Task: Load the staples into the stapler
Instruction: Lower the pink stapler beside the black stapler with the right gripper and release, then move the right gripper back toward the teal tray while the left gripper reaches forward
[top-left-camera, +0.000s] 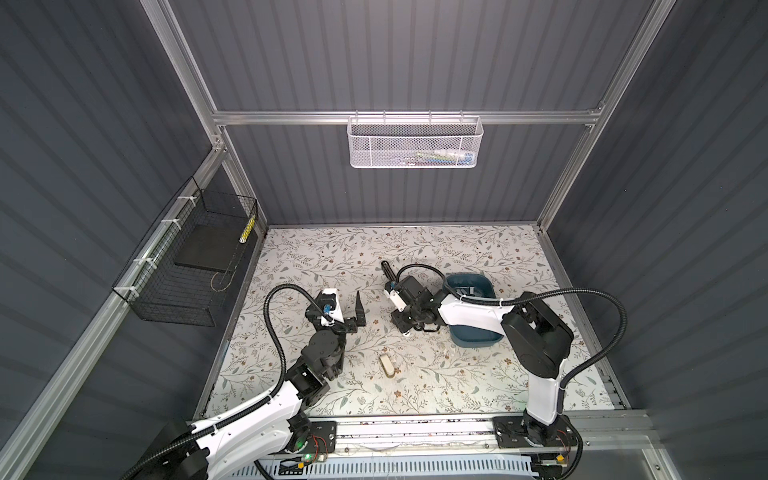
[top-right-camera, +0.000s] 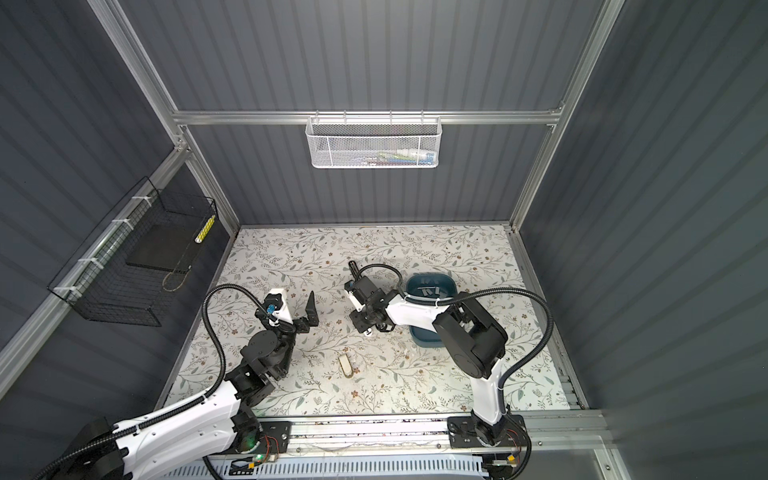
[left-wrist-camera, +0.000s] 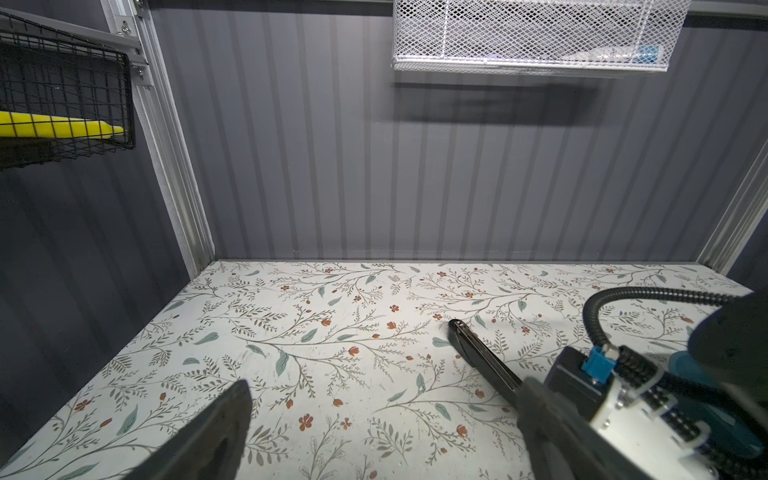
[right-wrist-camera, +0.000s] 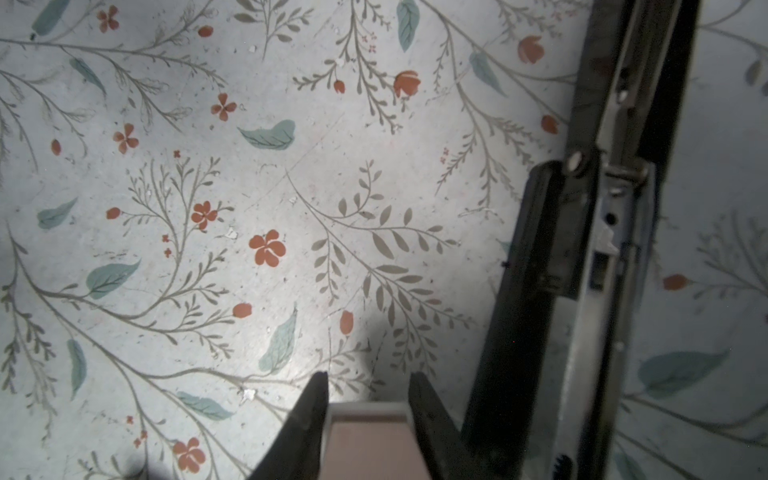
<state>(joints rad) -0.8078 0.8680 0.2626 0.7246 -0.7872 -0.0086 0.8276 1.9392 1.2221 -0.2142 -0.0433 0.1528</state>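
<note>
Silver-grey staple strips (top-right-camera: 430, 291) sit in the blue plastic tub (top-right-camera: 422, 337) by the tabletop's right edge, left gripper (left-wrist-camera: 386, 395) gaping empty, and my right gripper (right-wrist-camera: 368, 376) (can't tell if it's pinching that pale block (right-wrist-camera: 368, 440)) could bump the opened-out black stapler (right-wrist-camera: 598, 257) just beside it.

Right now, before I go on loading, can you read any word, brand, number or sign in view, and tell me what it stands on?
None legible in any view.
Black stapler: no brand or marking shows.
Packs in the white mesh basket: coloured print, too blurred to read.
Yellow item in the black wire basket: no lettering shows.
</note>
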